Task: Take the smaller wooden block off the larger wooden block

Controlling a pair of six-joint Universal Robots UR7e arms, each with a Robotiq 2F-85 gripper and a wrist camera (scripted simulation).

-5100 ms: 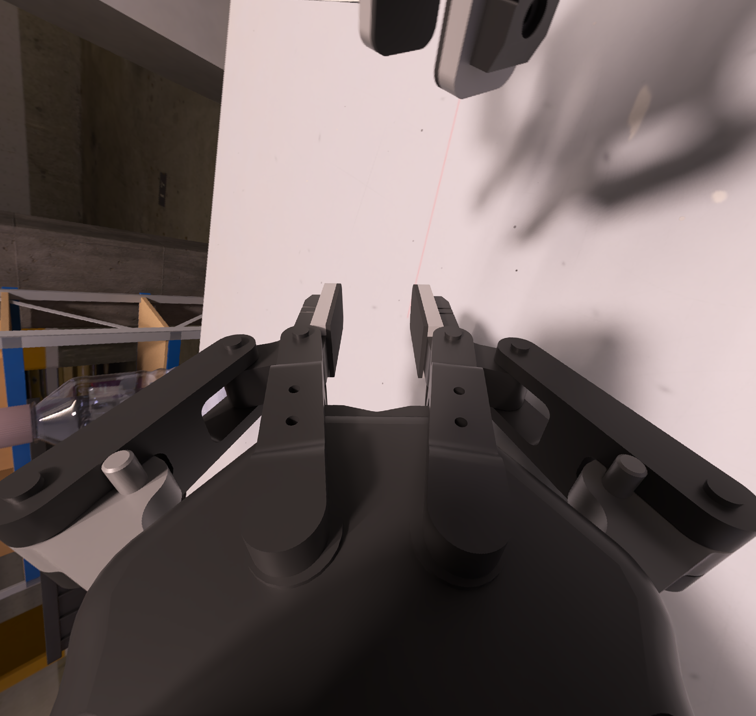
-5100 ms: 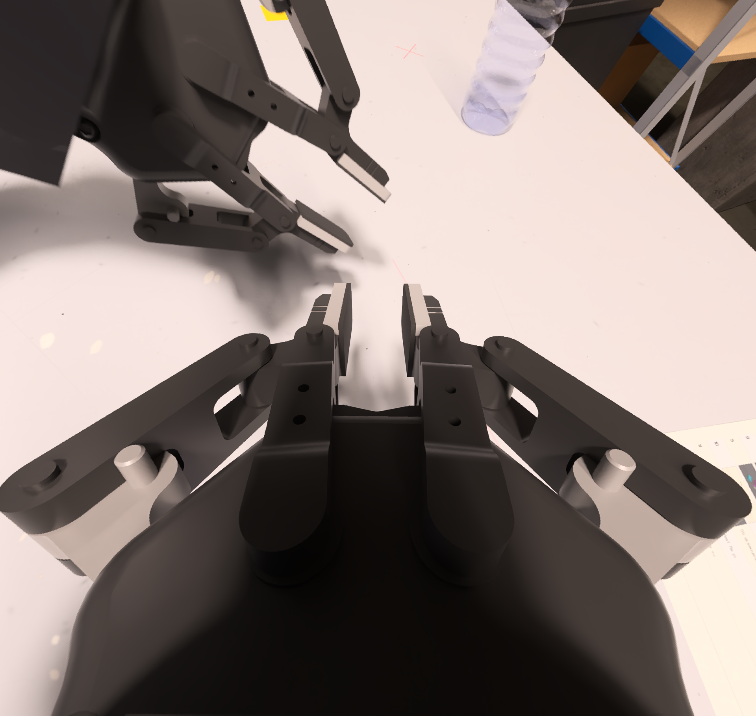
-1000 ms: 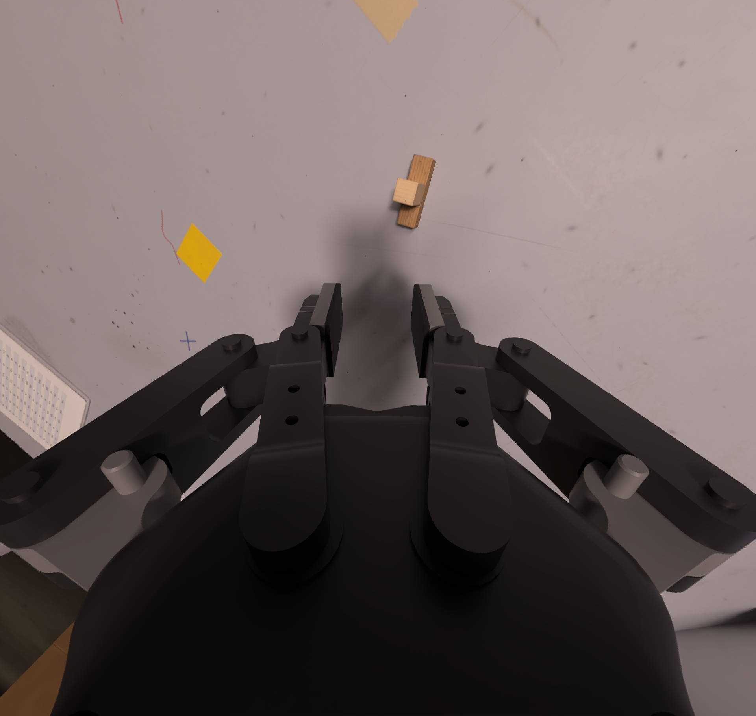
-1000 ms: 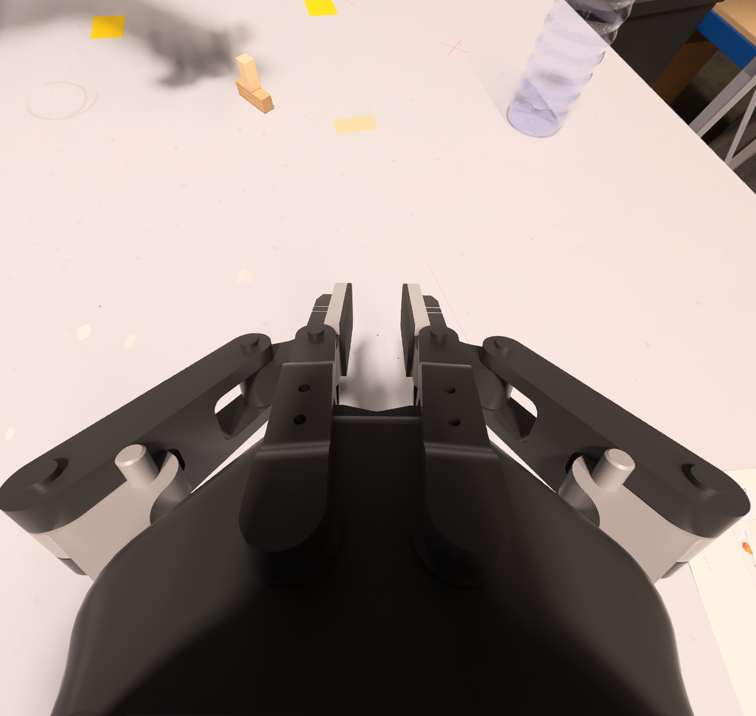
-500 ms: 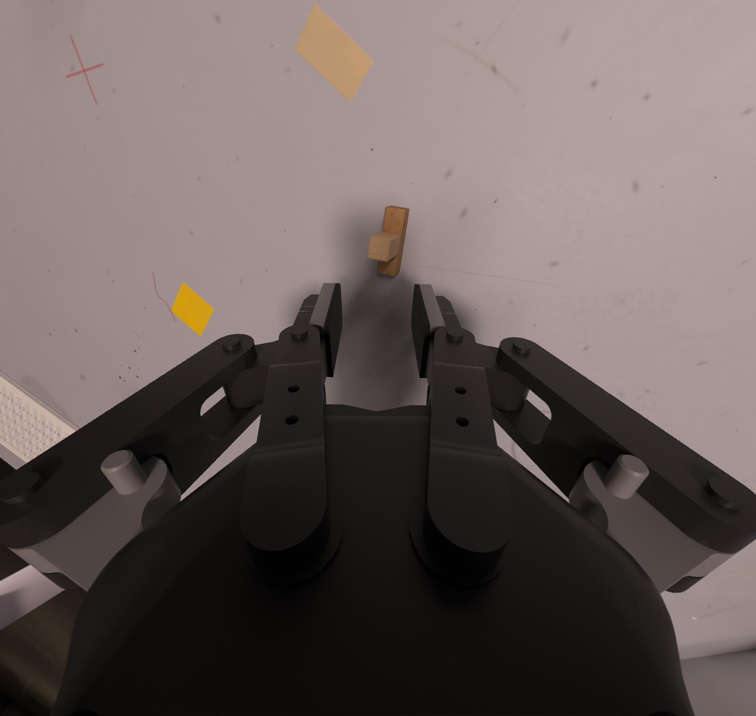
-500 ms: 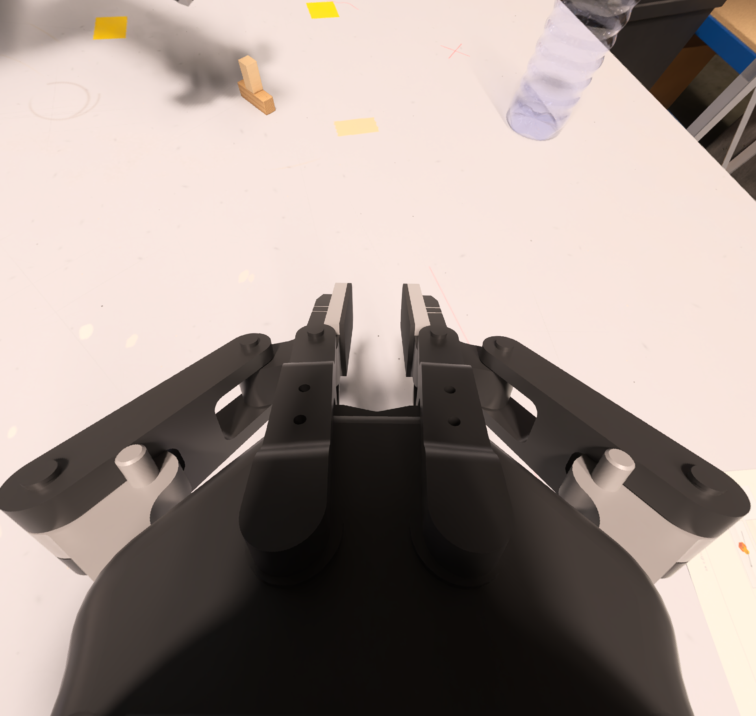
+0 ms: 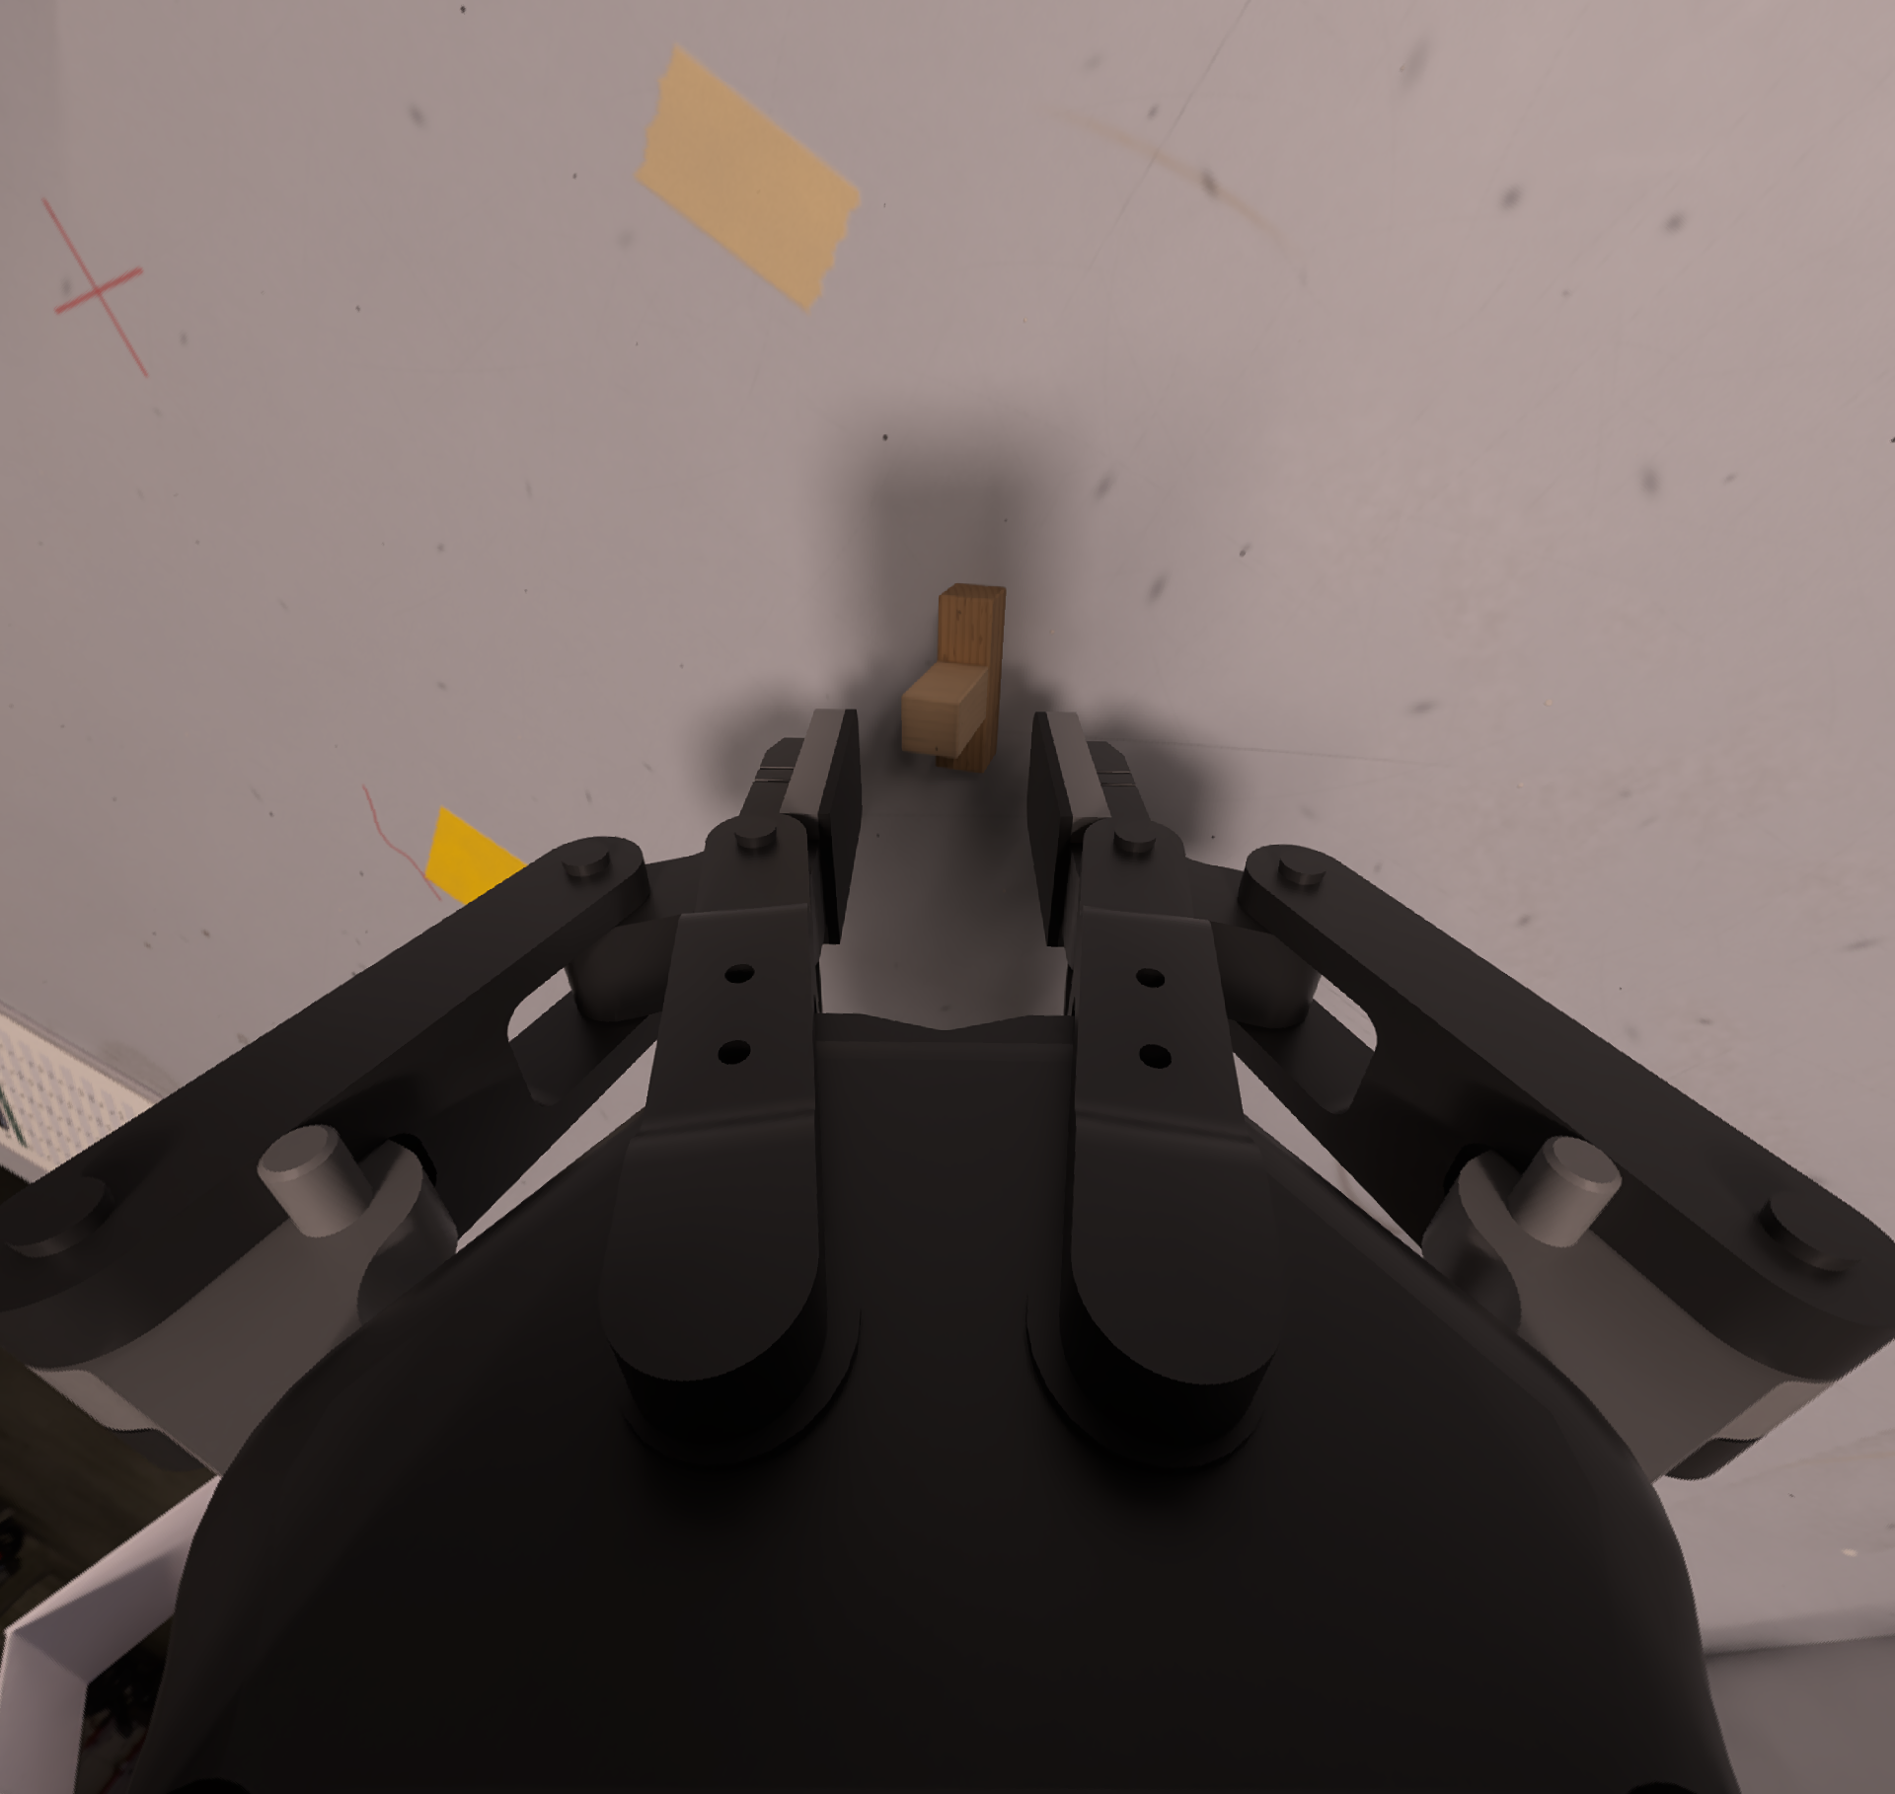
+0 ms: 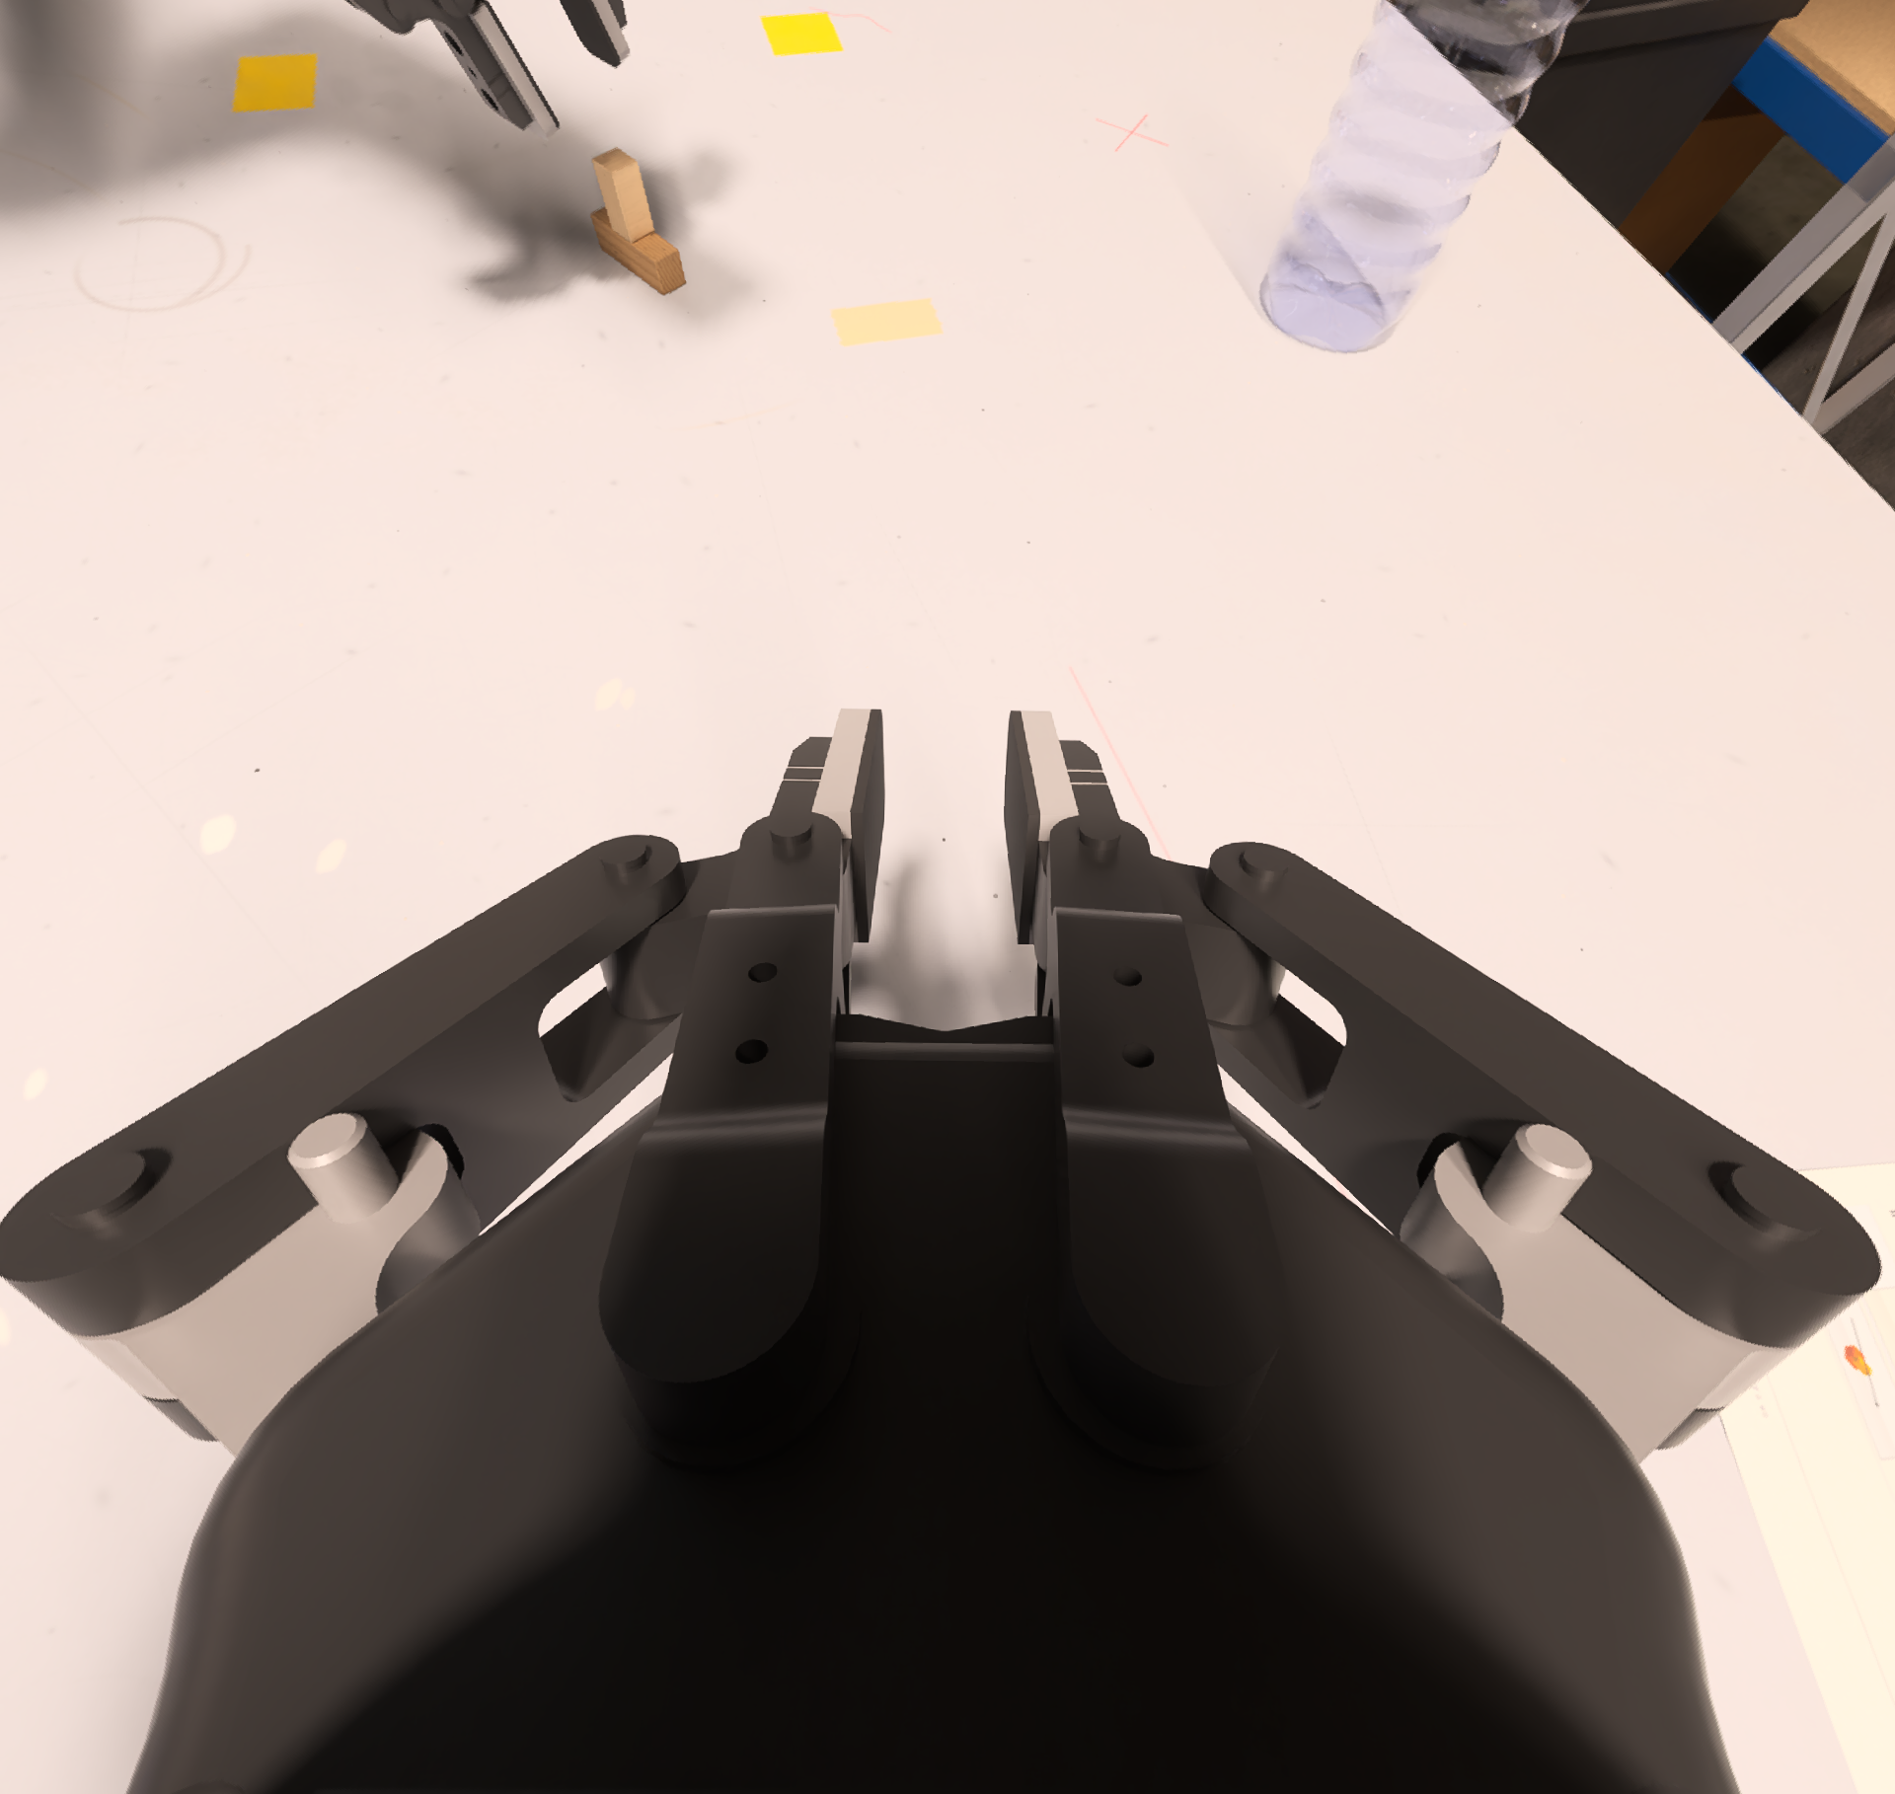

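Nearer now: smaller block [image 7: 941, 716] under left end effector [image 7: 943, 755]

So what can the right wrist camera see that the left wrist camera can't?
Only the right wrist view shows the clear plastic bottle, a second yellow square and the open right gripper, far from the blocks. Only the left wrist view shows the left gripper from behind, open and just short of the stack. Both show the smaller wooden block standing on the larger wooden block, and the tan tape patch.
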